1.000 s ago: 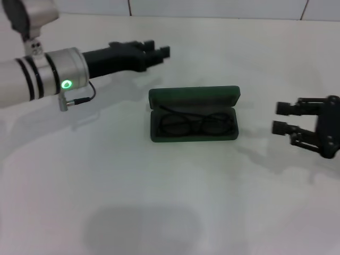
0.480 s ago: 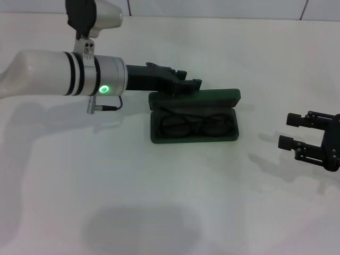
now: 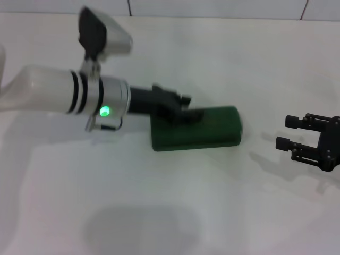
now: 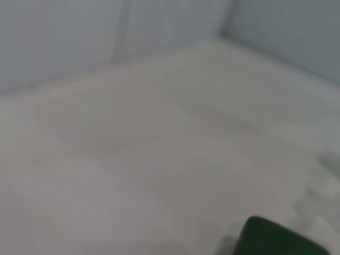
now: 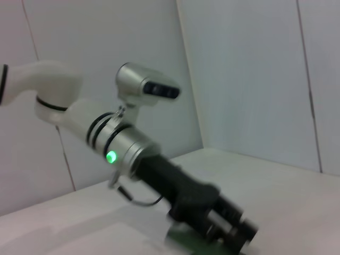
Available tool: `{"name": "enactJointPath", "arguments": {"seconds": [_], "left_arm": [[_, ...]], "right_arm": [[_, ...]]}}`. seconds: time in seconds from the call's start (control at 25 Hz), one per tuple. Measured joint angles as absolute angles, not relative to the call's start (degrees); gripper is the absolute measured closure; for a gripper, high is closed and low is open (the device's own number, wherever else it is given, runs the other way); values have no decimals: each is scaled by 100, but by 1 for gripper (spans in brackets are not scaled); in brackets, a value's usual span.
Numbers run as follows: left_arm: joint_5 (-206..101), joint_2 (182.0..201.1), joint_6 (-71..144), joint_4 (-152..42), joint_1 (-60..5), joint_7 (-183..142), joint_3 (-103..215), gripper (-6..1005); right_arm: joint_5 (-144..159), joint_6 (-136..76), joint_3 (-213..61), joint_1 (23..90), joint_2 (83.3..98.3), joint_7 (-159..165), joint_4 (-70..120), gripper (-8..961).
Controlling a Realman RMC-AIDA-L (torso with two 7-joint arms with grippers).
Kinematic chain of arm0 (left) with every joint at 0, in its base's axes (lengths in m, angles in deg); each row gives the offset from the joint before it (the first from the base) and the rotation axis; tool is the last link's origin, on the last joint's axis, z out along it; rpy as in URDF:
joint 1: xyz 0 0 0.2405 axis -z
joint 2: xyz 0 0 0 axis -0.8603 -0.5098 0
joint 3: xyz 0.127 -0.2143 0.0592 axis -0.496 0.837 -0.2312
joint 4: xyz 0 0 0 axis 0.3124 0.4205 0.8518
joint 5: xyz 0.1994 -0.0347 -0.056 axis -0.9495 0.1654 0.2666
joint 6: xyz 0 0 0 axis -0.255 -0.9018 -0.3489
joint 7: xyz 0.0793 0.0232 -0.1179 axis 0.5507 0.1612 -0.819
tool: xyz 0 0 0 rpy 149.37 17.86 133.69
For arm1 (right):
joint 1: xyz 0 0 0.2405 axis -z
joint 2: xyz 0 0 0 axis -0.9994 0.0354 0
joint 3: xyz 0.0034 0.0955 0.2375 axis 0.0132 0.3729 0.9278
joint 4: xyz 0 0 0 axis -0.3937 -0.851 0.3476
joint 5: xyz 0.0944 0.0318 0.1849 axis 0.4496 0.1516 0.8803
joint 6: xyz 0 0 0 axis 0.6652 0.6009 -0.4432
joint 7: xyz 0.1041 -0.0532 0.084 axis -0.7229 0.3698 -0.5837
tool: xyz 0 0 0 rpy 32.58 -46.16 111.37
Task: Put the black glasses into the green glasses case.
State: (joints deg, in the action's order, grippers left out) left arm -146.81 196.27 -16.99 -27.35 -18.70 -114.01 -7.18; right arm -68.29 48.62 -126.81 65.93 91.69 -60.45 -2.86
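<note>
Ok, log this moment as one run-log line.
dark green rectangular glasses case: lid down | left gripper: on lid | right gripper: open, parked right

Left end effector (image 3: 192, 113) reaches inward; right end effector (image 3: 291, 133) spread, raised

The green glasses case (image 3: 196, 129) is dark green all over. Beside it, the left gripper (image 3: 187, 113) is black, on a silver and white arm with black rings and a small bright green light. Off to the case's other side, the right gripper (image 3: 291, 132) is black. The table (image 3: 159, 202) is plain white.
</note>
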Motion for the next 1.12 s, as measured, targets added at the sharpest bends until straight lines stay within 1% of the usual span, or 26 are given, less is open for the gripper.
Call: {"name": "enactJointPath", "arguments": {"seconds": [0.28, 0.4, 0.56, 0.72, 0.76, 0.84, 0.96, 1.12], "left_arm": [[-14408, 19656, -1735, -2693, -2048, -10871, -968, 484], [-13773, 19619, -2111, -2646, -2240, -10296, -944, 484], [-12569, 19439, -3629, -2348, -2815, -9137, -926, 484], [-12027, 19122, -5163, -2194, -3255, -8489, -907, 484], [-12007, 19057, -5340, -2199, -3322, -8415, -879, 459], [-12082, 18986, -5536, -2229, -3448, -8205, -815, 408], [-12267, 18982, -5645, -2247, -3662, -7821, -781, 329], [-12310, 19036, -5665, -2261, -3903, -7525, -781, 214]], "right_arm": [[-6829, 4808, -12720, 6558, 9217, -6043, -301, 361], [-6827, 4990, -12722, 6557, 9250, -5932, -337, 359], [-6798, 5701, -12706, 6555, 9304, -5400, -339, 356], [-6645, 6174, -12720, 6464, 9383, -4904, -334, 353], [-6610, 6215, -12734, 6398, 9398, -4872, -316, 352], [-6566, 6252, -12773, 6238, 9420, -4839, -202, 288], [-6541, 6184, -12894, 6031, 9430, -4718, 59, 193], [-6532, 6014, -12940, 5895, 9430, -4448, 357, 199]]}}
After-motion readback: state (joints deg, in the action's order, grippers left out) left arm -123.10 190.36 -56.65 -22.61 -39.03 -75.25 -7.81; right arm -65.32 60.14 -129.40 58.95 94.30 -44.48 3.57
